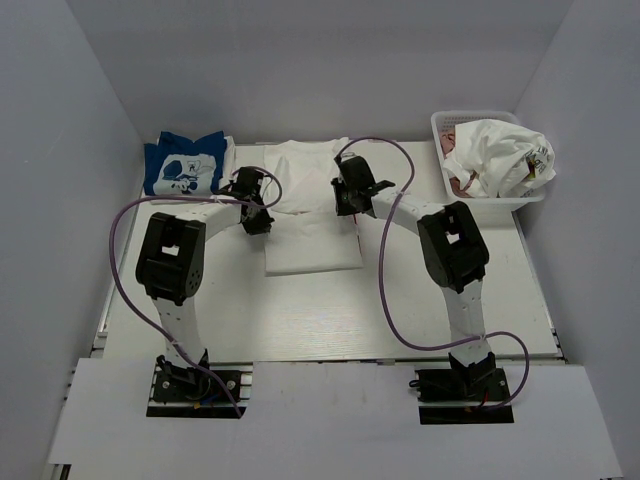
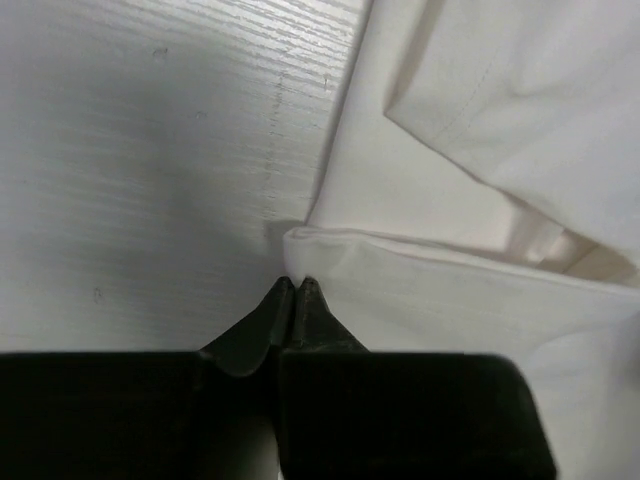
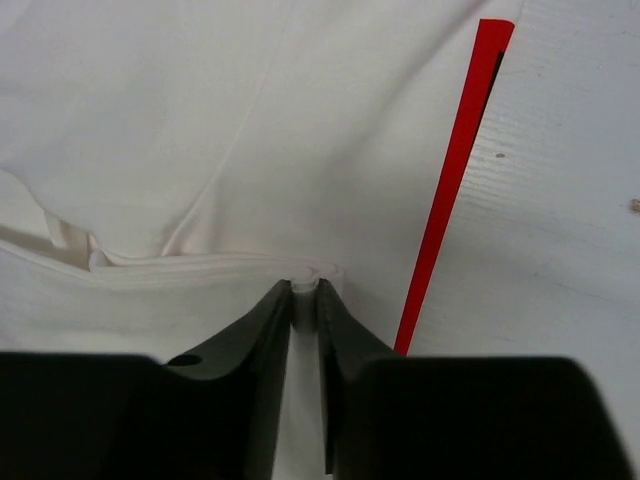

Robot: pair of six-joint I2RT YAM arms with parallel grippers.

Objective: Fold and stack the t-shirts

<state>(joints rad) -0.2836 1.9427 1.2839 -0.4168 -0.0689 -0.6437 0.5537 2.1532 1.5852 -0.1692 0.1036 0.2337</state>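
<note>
A plain white t-shirt lies partly folded at the table's middle, its lower part doubled over. My left gripper is shut at the left corner of the fold; in the left wrist view the tips pinch the edge of the white cloth. My right gripper is shut on the right end of the same fold, with several cloth layers between its tips. A folded blue t-shirt with a white graphic lies at the back left. A crumpled white printed t-shirt fills the basket.
The white lattice basket stands at the back right corner. A red strip lies on the table just right of the white shirt. White walls enclose the table on the left, back and right.
</note>
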